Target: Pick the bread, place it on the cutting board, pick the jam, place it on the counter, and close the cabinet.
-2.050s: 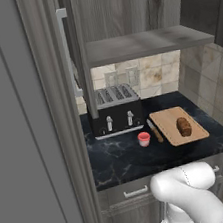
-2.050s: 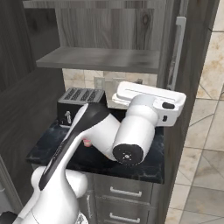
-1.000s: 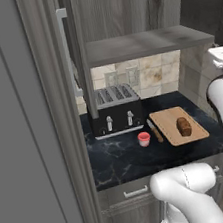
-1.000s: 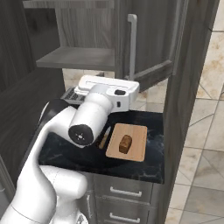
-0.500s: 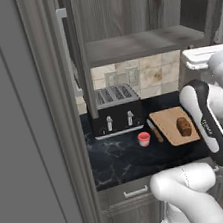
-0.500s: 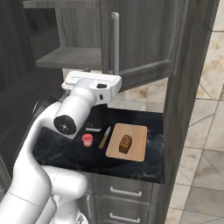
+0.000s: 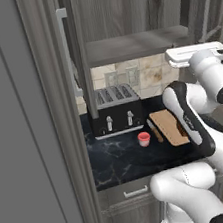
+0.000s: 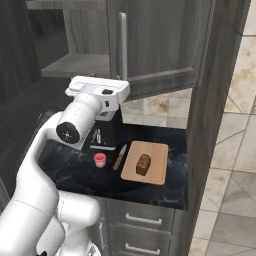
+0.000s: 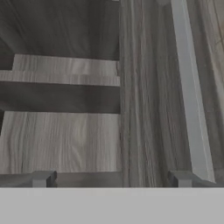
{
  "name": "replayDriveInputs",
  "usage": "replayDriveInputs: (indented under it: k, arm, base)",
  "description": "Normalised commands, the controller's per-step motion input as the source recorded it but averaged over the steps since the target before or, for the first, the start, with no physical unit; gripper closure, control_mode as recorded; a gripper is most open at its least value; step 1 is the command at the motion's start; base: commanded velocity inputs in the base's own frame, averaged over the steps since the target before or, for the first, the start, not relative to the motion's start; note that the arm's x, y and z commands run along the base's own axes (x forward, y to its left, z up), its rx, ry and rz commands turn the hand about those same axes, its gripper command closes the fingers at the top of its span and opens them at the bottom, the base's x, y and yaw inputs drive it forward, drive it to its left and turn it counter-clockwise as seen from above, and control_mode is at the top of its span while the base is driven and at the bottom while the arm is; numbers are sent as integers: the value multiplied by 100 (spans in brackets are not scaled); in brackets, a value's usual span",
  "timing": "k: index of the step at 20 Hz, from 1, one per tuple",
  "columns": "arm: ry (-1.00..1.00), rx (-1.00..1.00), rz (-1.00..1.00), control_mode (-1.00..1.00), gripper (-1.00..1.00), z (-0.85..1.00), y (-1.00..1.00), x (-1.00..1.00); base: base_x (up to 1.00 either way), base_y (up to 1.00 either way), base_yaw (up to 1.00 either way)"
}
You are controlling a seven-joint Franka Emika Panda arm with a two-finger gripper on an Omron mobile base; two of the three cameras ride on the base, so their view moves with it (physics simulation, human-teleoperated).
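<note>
Gripper [image 9: 111, 178] open, tips prob. at cabinet [image 8: 160, 45] door edge.

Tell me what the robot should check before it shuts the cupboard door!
1. Bread on the cutting board: ok, it lies in the middle.
2. Jam on the counter: ok, it stands beside the knife.
3. Cabinet shut: not ok, the right door is partly swung in, and the shelf is in plain sight.
4. Fingers empty: ok, they stand wide apart with nothing between them.
5. Fingers against the door: cannot tell; in the hand view they sit close to the door's handle, but contact is unclear.
</note>
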Motion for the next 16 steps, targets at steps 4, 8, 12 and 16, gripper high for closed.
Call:
replayDriveInputs:
  k: [4,8,12,16]
  arm:
    - [0,0,0,-100,-100,0,36,46]
    - [0,0,0,-100,-100,0,31,45]
    - [0,0,0,-100,-100,0,28,43]
    - [0,0,0,-100,-100,0,28,42]
  base:
    - [0,0,0]
    - [0,0,0]
    - [0,0,0]
    - [0,0,0]
